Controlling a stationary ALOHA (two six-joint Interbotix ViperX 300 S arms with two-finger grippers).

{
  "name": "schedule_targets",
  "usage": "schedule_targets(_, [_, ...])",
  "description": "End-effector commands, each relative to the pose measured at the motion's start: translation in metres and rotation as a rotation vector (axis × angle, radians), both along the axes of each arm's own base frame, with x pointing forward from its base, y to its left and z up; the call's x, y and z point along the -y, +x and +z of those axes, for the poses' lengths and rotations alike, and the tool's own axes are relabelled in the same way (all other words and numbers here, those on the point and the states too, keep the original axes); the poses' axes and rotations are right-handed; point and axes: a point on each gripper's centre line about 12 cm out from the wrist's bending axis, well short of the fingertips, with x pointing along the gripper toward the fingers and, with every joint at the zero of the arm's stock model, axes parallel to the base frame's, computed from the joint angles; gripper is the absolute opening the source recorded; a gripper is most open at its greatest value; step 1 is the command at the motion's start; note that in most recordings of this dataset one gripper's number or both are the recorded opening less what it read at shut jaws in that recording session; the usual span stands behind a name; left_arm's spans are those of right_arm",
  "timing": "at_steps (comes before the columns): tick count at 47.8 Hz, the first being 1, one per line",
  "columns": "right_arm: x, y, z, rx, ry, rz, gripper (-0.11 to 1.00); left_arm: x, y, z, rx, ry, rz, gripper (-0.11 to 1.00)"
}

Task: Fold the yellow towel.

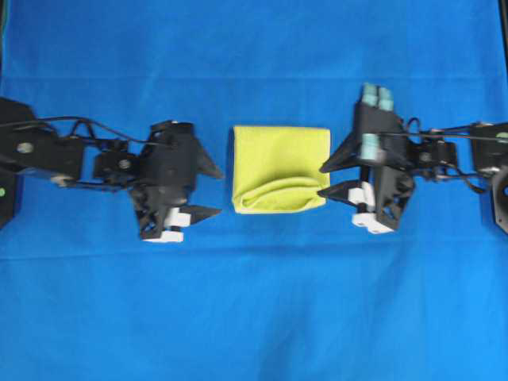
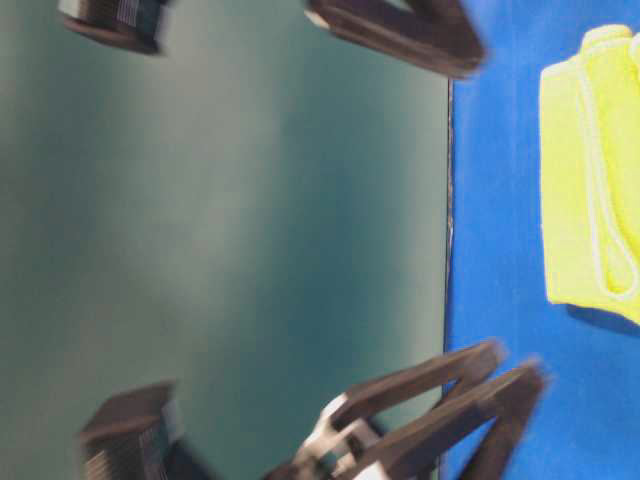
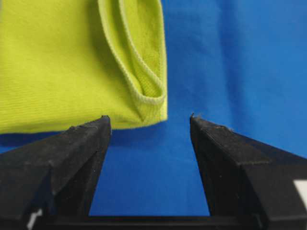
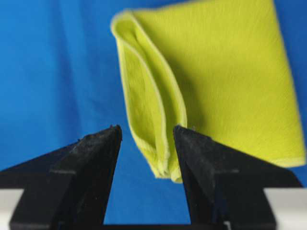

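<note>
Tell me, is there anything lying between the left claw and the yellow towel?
Nothing but bare blue cloth. In the overhead view the open left gripper stops just short of the yellow towel, with nothing lying in the gap.

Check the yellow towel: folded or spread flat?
Folded. The yellow towel lies as a compact rectangle on the blue cloth, its doubled layers and hems showing along one edge.

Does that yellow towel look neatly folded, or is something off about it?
Slightly off. The yellow towel lies folded on the blue cloth, but its near edge bulges open in a loose loop rather than lying flat. Both claws, left and right, are open beside it.
</note>
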Motion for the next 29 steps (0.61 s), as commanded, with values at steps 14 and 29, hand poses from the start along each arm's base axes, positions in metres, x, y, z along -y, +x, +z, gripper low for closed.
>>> schedule_targets(14, [0.003,-0.056,0.058,0.233,-0.043,0.010,0.54,-0.001,-0.063,0.070,0.227,-0.010,-0.004,0.61])
schedule_targets(29, [0.006,-0.108,0.082,0.365,-0.106,0.005,0.54,-0.003,-0.133,0.092,0.389,-0.019,-0.004,0.61])
